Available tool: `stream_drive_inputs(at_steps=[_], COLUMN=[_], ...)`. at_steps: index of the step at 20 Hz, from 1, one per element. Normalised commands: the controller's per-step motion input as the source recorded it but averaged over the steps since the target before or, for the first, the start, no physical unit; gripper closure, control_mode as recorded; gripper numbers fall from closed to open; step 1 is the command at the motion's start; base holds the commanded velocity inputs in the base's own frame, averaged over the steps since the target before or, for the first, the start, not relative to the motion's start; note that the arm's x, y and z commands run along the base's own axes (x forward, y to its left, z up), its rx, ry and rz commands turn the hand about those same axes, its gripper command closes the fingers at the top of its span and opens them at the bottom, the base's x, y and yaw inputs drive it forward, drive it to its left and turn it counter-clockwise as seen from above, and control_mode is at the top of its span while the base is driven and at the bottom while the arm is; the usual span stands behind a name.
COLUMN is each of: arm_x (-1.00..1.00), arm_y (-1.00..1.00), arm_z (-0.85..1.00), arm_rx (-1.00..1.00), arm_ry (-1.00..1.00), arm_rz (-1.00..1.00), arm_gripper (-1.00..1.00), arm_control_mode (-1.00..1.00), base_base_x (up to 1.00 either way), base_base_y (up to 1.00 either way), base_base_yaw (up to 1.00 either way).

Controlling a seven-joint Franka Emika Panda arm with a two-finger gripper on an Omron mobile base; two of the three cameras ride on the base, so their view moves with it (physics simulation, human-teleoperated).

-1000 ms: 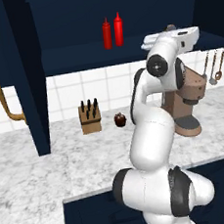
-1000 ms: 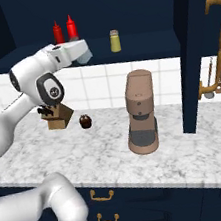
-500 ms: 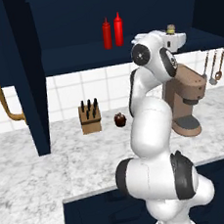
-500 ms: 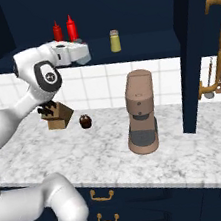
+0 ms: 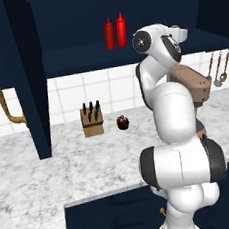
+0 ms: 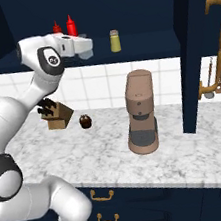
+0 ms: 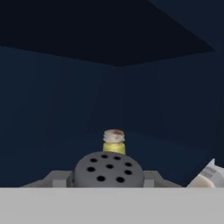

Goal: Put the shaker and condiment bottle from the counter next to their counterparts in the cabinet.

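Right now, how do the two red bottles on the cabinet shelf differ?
In the left base view the right bottle is slightly taller and brighter; the left bottle is shorter and a little darker. Both stand upright side by side on the shelf, each with a pointed nozzle.

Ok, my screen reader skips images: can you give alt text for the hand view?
A perforated grey shaker cap sits between the tool's fingers at the bottom. Beyond it a small yellowish shaker stands on the dark cabinet shelf.
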Motion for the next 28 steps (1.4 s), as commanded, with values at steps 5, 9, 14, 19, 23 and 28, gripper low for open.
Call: stream_drive_inputs(at_steps=[5,9,14,19,23,28], arm_x=[0.25,0.02,0.14,0.22,0.31,0.29], arm_y=[-0.02,-0.05,-0.04,0.00,0.00,-0.12], arm_z=[-0.10,-0.14,-0.08,0.04,0.04,0.00], arm_rx=[-0.13,-0.01,0.07,0.07,0.03,0.00], arm_ry=[-0.11,0.04,0.07,0.10,0.04,0.00], arm_rz=[0.00,0.00,-0.02,-0.05,-0.05,-0.02], arm_gripper=[1.00,1.00,1.00,1.00,1.00,1.00], arm_control_mode=[-1.00,-1.00,-1.00,-1.00,-1.00,-1.00], base_base_x=[0.00,0.00,0.00,0.00,0.00,0.00], base_base_y=[0.00,0.00,0.00,0.00,0.00,0.00], base_base_yaw=[0.00,0.00,0.00,0.00,0.00,0.00])
